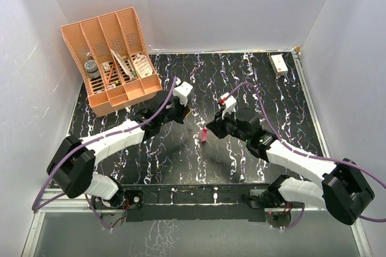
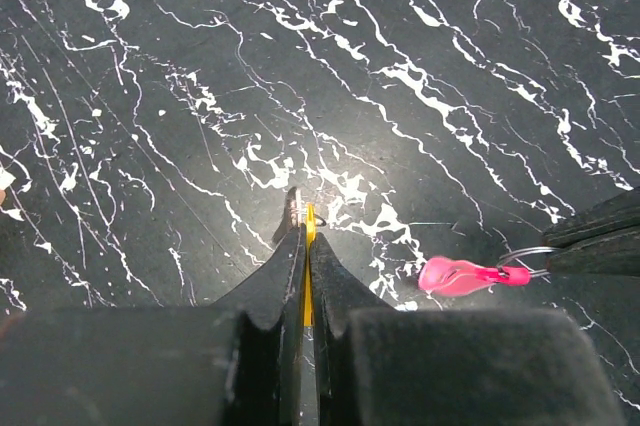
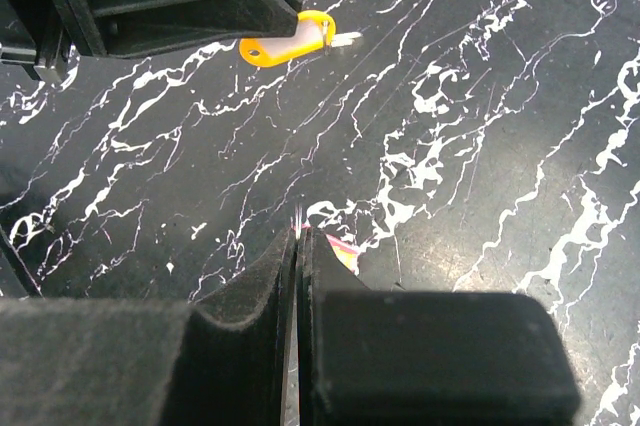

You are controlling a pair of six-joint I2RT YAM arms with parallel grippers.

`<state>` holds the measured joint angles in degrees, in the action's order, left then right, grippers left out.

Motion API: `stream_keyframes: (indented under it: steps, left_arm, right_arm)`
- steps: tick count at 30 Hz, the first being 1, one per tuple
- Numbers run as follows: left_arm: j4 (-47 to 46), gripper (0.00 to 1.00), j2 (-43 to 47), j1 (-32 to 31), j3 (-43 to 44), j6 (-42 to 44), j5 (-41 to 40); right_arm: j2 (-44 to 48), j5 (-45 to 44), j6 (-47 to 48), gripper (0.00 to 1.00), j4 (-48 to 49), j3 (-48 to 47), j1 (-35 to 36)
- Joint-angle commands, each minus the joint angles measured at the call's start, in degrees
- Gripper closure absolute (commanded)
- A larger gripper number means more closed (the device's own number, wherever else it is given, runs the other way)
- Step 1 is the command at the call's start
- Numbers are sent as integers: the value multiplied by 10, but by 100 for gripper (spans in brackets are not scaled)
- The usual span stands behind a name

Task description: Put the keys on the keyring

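We are looking down on a black table (image 1: 241, 88) veined with white, and white walls (image 1: 211, 3) are closing it in on three sides. An orange divided tray (image 1: 123, 94) is sitting at the far left and a small white box (image 1: 278, 64) at the far right, the tray right beside the left arm and the box well apart from both arms. Our left gripper (image 2: 303, 231) is pinching the key (image 3: 285, 44) over the table's middle, and our right gripper (image 3: 298, 238) is clamping the keyring (image 2: 465, 274) near it.

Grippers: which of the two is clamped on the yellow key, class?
The left gripper: the yellow key is pinched in it, tip poking out. The right gripper grips the pink keyring instead.
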<state>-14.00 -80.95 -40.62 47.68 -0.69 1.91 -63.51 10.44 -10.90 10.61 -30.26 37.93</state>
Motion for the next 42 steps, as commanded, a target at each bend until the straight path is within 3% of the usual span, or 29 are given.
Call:
stream_keyframes:
  steps: [1,22,42]
  left_arm:
    - [22,100,23,2,27,-12,28]
    - [32,100,42,-1,46,-39,60]
    - [26,100,46,-12,58,-76,34]
  right_arm:
    - [8,3,-6,100,55,-33,1]
    - [-45,-64,-88,100,100,-70,7]
    - [-65,-160,-118,100,72,-107,38]
